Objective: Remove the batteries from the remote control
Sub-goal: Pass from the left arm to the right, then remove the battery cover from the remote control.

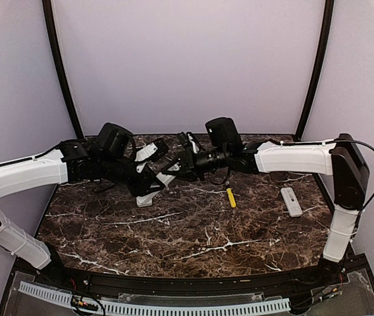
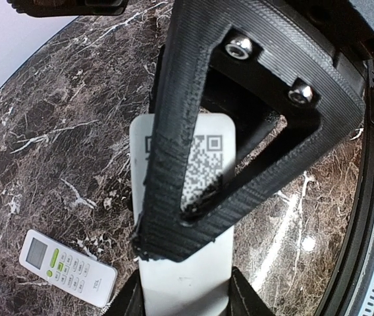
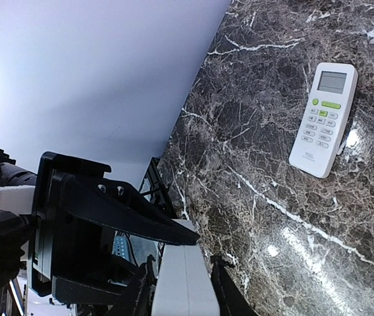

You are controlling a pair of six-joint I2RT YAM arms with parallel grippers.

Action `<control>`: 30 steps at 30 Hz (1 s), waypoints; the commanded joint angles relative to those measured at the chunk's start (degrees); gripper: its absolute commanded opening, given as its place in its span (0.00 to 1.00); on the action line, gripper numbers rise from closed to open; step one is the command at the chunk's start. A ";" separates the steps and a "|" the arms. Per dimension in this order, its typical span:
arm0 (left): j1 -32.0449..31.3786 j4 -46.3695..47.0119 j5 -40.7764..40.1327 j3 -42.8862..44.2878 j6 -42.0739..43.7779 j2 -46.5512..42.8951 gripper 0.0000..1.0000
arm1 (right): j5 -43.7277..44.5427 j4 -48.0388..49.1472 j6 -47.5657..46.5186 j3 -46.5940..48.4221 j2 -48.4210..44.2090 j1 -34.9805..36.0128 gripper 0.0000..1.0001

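dark brown marble counter [image 1: 174, 243] veined white; near its middle, lying flat, a small yellow-handled screwdriver [image 1: 231, 197]. behind, plain lilac backdrop [image 1: 187, 59] between two black poles [image 1: 62, 72].

Table [image 1: 174, 230] glossy dark marble, white-veined; held remote [image 2: 187, 289] smooth white plastic; right hand's fingers [image 2: 174, 184] matt, ridged black plastic with shiny metal screws [image 2: 240, 46]

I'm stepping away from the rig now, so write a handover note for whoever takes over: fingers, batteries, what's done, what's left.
Left gripper: fingers shut on the held remote, its QR-label back showing.
Right gripper: fingers closing on the same remote.
Second remote lies face up on the table; yellow tool there too.
Batteries: none in view, so none unloaded.
Left: open it, take every cell out.
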 commanded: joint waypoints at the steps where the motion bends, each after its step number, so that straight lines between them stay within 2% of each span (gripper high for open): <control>1: -0.32 0.18 -0.98 -0.23 0.76 0.00 0.10 | 1.21 0.40 0.40 1.47 0.72 0.42 0.27; 6: -0.41 0.21 -1.50 -0.16 0.77 0.11 0.11 | 1.91 -0.33 0.46 1.71 0.71 0.37 0.13; 10: -0.41 0.23 -1.91 -0.18 0.55 0.05 0.17 | 2.35 0.80 1.13 1.15 0.43 0.30 0.00; 13: -0.41 0.44 -2.33 -0.14 -0.06 -0.44 0.40 | 4.23 1.57 1.20 0.03 -0.88 0.17 0.00; 14: -0.41 0.56 -2.38 -0.07 -0.35 -0.60 0.55 | 5.07 1.97 1.24 -0.61 -1.53 0.12 0.00; 16: -0.41 0.85 -2.34 0.07 -1.30 -1.23 0.71 | 6.61 3.38 1.29 -2.45 -3.25 -0.41 0.00; 18: -0.34 1.08 -1.82 0.51 -2.42 -1.93 0.81 | 8.41 5.11 1.37 -5.25 -5.55 -1.27 0.00; 22: 0.87 1.89 1.00 1.35 -6.64 -3.74 0.88 | 12.11 7.20 0.24 -9.75 -11.32 -3.57 0.00; 25: 4.04 3.78 4.42 1.55 -13.61 -5.82 0.92 | 15.81 6.78 -2.92 -12.13 -16.53 -5.08 0.00; 30: 11.67 11.49 16.98 0.31 -28.52 -7.76 0.93 | 20.27 8.76 -8.80 -15.75 -24.76 -6.04 0.00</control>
